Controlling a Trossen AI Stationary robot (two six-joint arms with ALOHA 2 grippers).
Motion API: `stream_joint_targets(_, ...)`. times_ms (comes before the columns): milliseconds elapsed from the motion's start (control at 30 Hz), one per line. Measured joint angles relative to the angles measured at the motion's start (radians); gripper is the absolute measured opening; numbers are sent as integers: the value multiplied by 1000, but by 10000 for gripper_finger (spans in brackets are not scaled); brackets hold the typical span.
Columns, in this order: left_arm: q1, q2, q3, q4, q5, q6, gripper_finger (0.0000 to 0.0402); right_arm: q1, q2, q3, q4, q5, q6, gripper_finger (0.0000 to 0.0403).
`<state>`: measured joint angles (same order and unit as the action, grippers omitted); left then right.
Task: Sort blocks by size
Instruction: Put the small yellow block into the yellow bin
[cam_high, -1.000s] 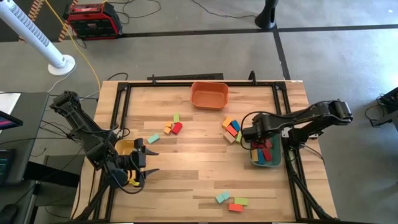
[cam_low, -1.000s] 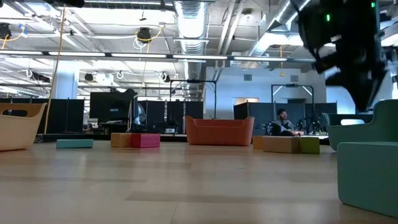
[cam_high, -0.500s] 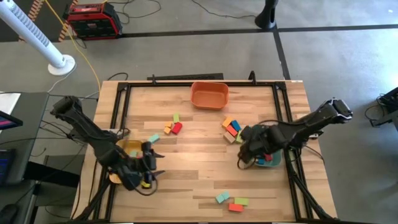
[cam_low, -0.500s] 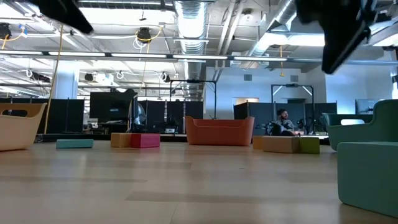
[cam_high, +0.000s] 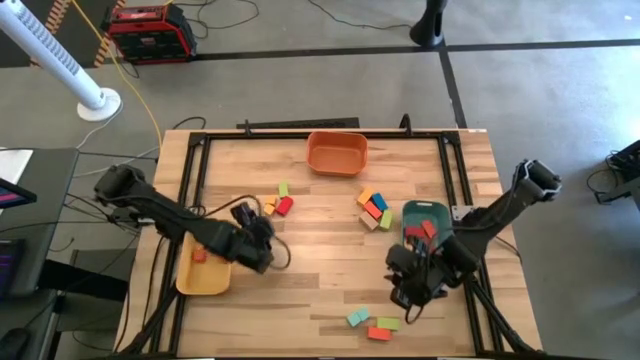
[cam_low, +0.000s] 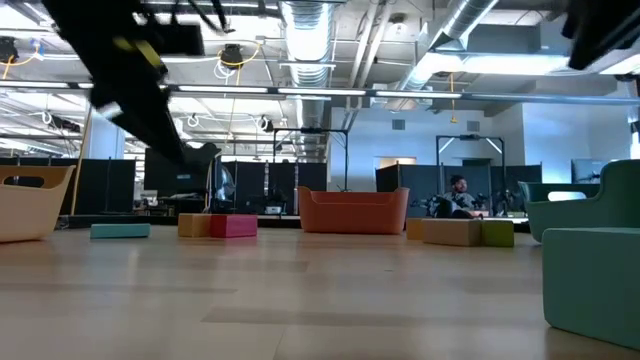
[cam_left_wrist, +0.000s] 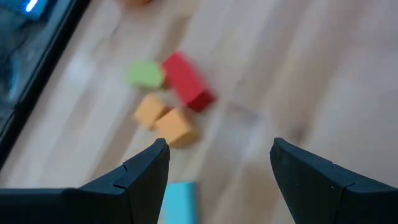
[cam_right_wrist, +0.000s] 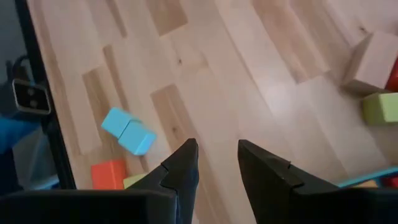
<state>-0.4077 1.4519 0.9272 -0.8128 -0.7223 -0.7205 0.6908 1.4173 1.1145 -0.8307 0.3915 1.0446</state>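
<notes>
Across table (cam_high: 320, 250), painted blocks (cam_high: 373, 209) scattered.

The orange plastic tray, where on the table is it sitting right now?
In the high view, the orange plastic tray sits at the table's far edge, about midway across, beyond both clusters of small wooden blocks and clear of both arms.

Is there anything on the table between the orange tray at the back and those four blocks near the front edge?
No. In the high view, the stretch from the orange tray to the four blocks is bare wood; other block clusters lie off to either side.
</notes>
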Motion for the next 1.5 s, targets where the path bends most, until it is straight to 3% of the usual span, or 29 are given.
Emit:
stream_joint_targets(233, 168, 8, -31, 33, 57, 6, 267, 58, 56, 0, 5, 10, 19, 156)
stream_joint_targets(467, 322, 8, -114, 175, 204, 60, 267, 105, 78, 0, 13, 36, 21, 156)
stream_joint_targets(833, 450, 8, -209, 377, 309, 118, 267, 169, 77, 0, 24, 115, 28, 156)
stream_joint_targets(1067, 498, 8, -241, 389, 329, 123, 266, 171, 77, 0, 25, 134, 29, 156)
stream_joint_targets(1233, 503, 8, -266, 415, 341, 153, 238, 171, 77, 0, 25, 142, 29, 156)
stream_joint_targets(1500, 503, 8, -266, 475, 351, 230, 151, 171, 77, -1, 28, 158, 33, 156)
